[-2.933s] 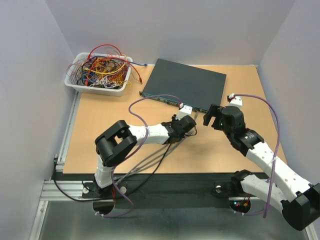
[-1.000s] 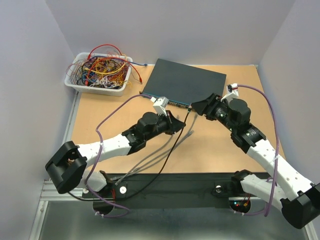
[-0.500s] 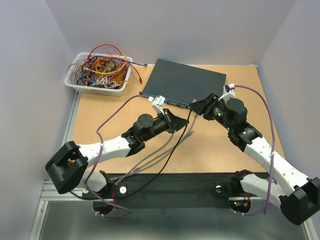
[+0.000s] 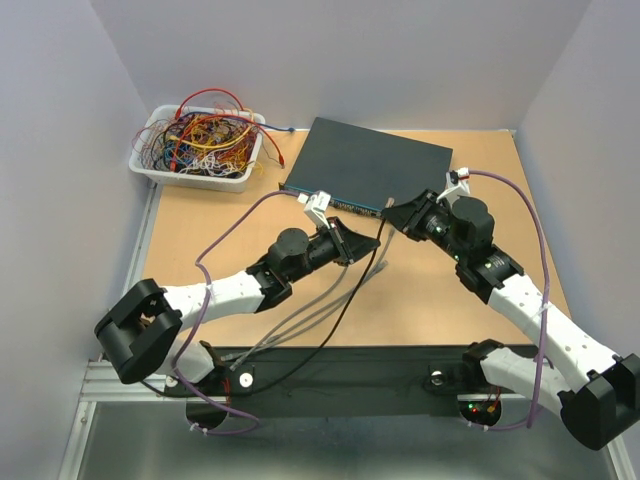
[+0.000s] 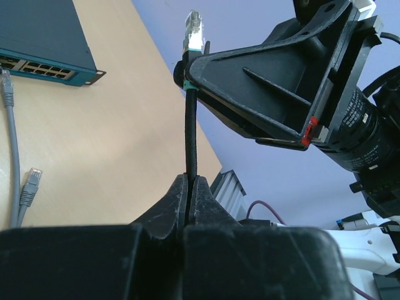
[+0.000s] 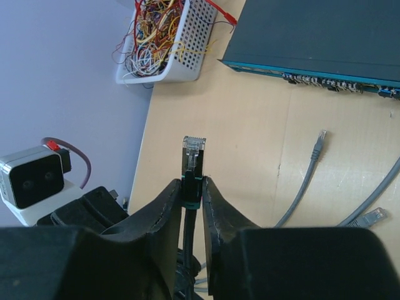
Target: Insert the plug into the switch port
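While both arms reach in over the middle of the tan table (image 4: 200, 230), they share one black cable (image 5: 190, 137) that is raised off the surface. The left gripper (image 5: 188, 181) has its two fingers pressed fully together, pinching the cable partway along its length. Above that pinch the cable runs straight to the right gripper (image 6: 192, 182), whose fingers are drawn in close and clamp the black boot with its teal band, just behind the clear plug (image 6: 194, 150). The plug sticks out free beyond the right fingertips, with its gold contacts visible. It is in the air, near the switch (image 4: 370, 168) but apart from it, and not in any socket. The switch is a wide, flat, dark grey-blue box lying toward the back of the table, its teal front edge with the row of ports (image 5: 37, 65) facing the arms. Two loose grey cables (image 6: 310, 169) with their own plugs lie on the table in front of it. A white perforated tray (image 4: 150, 165) heaped with tangled coloured wires sits at the back left corner.
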Motion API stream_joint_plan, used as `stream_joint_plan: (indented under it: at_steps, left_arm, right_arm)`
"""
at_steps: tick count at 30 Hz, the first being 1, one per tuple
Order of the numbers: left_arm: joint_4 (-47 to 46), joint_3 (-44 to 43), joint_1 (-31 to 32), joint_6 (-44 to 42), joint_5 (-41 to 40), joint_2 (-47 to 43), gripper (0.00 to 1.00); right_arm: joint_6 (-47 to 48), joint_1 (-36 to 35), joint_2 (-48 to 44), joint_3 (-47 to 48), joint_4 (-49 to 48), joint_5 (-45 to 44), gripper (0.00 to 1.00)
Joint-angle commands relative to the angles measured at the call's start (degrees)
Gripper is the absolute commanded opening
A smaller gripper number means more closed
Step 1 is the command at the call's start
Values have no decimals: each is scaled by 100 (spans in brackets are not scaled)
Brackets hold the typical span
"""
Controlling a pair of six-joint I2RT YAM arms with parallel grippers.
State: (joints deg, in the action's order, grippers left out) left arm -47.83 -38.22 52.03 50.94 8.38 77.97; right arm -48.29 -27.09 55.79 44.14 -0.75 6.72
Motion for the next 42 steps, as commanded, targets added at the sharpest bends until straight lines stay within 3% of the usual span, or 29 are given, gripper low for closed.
stream_joint_plan:
  at_steps: [1, 7, 10, 11, 15, 18, 26, 31, 36, 42]
  left_arm:
    - [-499, 7, 9, 118, -126, -2, 0]
    - [-551, -72, 62, 136, -118, 165, 0]
    - [-534, -221, 79, 92, 75, 306, 0]
    - [-517, -230, 79, 74, 93, 332, 4]
    - [218, -274, 70, -416, -152, 88, 52]
    - [1114, -379, -113, -935, -547, -167, 61]
    - [2084, -975, -1642, -1806, -636, -64, 61]
    - [2094, -1819, -2713, -2289, -259, 918, 61]
    - [1997, -2874, -3672, -2343, 497, 2140, 58]
    - [1980, -3719, -4007, -2615, 840, 3099, 58]
  right_arm:
    - [22, -33, -42, -28, -259, 49, 20]
    - [39, -33, 2, -72, -267, 22, 16]
    - [65, -33, 2, -107, -250, -56, 8]
    - [100, -33, -15, -116, -198, -126, 6]
    - [390, -33, -147, 24, 705, -636, 0]
    - [566, -24, -218, 191, 1451, -1260, 0]
    - [725, 63, 527, 429, 2773, -1973, 1]
    - [812, 721, 1144, 385, 2826, -1560, 0]
    - [1040, 881, 1959, 831, 2826, -1683, 0]
    - [1208, 907, 2972, 1254, 2748, -1648, 0]
